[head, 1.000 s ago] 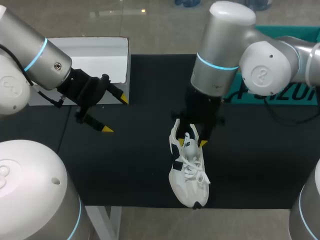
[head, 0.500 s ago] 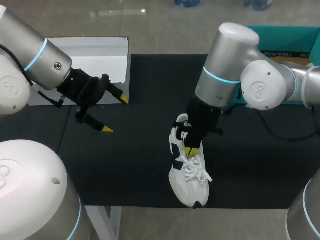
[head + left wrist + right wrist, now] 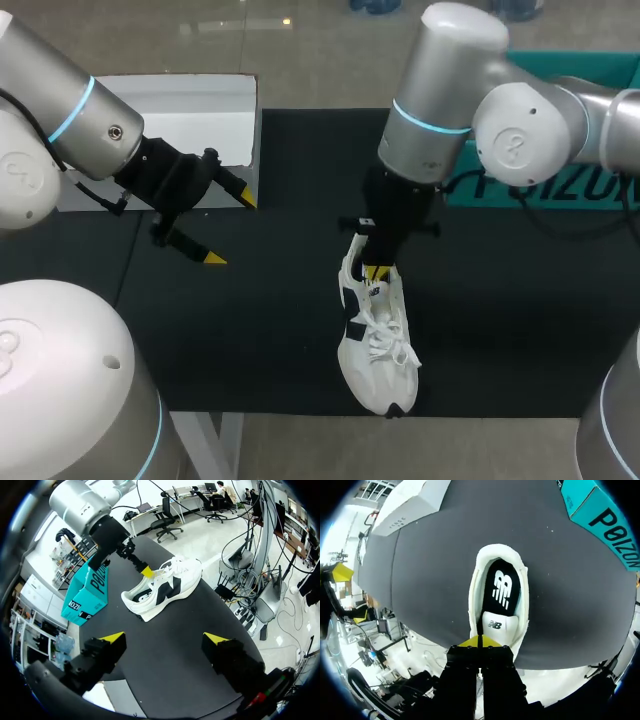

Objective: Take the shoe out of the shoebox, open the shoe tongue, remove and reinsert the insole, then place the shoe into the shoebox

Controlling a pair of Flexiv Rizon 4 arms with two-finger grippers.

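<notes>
"So, where is the shoe [image 3: 372,345]?"

"On its sole on the black bench [image 3: 270,330], close to the edge nearest the robot and about midway along it. The toe points at that edge and the heel toward the bench's middle."

"And the right hand [image 3: 375,272]?"

"Right over the shoe's opening. Its yellow tips are pressed together on the top of the white tongue [image 3: 495,625] and grip nothing else. From its wrist, the black insole [image 3: 502,587] shows lying inside the shoe, ahead of the tongue."

"The left hand [image 3: 229,228]?"

"Spread wide and holding nothing. It hangs above the left side of the bench, well apart from the shoe."

"Any boxes?"

"Two. A white box [image 3: 200,110] sits at the far left corner, just beside the left hand, and a teal box [image 3: 545,188] sits toward the far right corner, behind the right arm. Which of them is the shoebox, I cannot tell."
</notes>
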